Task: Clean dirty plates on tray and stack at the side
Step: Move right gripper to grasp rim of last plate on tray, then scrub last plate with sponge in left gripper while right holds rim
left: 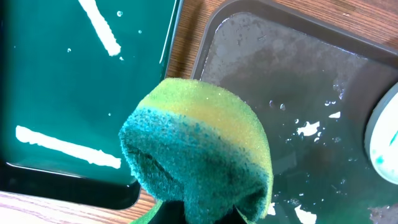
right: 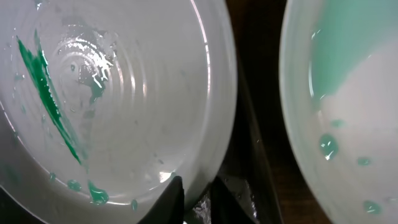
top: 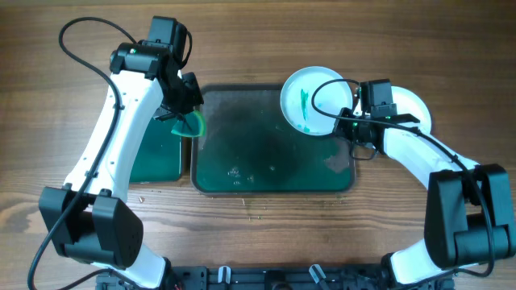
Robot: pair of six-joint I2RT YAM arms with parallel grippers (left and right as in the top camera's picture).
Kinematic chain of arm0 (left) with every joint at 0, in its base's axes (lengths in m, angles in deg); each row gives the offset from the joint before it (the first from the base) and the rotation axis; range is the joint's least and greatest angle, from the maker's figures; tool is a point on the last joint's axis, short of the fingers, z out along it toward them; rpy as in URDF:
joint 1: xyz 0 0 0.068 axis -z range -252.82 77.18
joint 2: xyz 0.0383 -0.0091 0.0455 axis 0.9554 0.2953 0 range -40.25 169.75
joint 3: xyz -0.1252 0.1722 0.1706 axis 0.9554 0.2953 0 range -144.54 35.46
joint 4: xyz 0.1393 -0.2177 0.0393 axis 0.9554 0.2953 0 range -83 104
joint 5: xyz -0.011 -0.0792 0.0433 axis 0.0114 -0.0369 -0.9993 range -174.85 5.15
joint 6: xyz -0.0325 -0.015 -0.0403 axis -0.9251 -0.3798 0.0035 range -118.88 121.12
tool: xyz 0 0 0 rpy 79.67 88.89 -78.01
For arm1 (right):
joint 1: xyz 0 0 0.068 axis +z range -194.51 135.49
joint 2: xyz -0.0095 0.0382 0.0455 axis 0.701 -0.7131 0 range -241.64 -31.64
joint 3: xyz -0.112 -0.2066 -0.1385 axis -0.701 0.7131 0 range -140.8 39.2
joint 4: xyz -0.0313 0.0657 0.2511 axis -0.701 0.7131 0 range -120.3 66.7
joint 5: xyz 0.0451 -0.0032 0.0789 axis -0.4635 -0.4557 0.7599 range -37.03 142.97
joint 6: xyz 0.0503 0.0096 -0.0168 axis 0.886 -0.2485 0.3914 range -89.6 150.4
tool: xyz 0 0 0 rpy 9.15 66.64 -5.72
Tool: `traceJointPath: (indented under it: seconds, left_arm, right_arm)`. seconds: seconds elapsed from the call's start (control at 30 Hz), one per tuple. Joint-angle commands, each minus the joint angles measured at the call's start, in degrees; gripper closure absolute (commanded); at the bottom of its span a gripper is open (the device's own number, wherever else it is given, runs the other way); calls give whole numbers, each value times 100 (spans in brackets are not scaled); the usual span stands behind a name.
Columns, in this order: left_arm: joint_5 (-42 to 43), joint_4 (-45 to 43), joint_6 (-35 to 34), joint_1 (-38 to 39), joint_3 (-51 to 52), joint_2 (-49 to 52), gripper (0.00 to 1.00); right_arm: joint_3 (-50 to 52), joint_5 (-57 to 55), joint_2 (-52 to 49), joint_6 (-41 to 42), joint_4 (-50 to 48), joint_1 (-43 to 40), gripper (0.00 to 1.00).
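plate [top: 316, 87]: white, green streak | sponge [left: 199, 149]: yellow-teal | tray [top: 258, 137]: dark green

A plate [top: 309, 101] overhangs the tray [top: 258, 157] corner, another plate [top: 414, 108] beside it.

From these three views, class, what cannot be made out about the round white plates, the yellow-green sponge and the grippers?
1. Teal-smeared round white plate on the right: the right arm covers much of it overhead, and the right wrist frame cuts it off. Anything beneath is hidden.
2. Left gripper fingers: hidden by the folded yellow-green sponge in the left wrist view.
3. Green-streaked white plate: left rim cut off in the right wrist view.
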Motion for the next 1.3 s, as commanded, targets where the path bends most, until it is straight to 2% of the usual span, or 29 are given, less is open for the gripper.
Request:
traceJointPath:
  seconds: [0.0,0.3,0.5,0.67,0.83,1.0,1.17,1.27]
  left_arm:
    - [55,-4,111,-7,-57,-2,96]
    - [98,-26,-48,-7,-57,-2,96]
    - [98,-17,-170,-2,-57,-2,96]
    - [101,15,-173,-2,-57,-2,96]
    - [101,24,-173,-2,-57,-2,96]
    - [140,-4,-190,-2,28,-2,96]
    - [140,-149,-190,-2,284,-2,96]
    - [140,-197,-190,-2,385,-2,96]
  right_arm:
    - [66,393,11,-225,153,181,88]
    - [59,879,13,-468,645,1080,88]
    - [-192,796,61,-616,1091,1591,88]
    - [-369,861,142,-887,1303,1668,75]
    - [-629,844,140,-1755,1167,1574,51]
    - [-632,249,17,-2173,868,1534,50]
    - [-632,249,-304,-3080,319,1530,50]
    - [-632,256,-490,-3283,-140,1495,50]
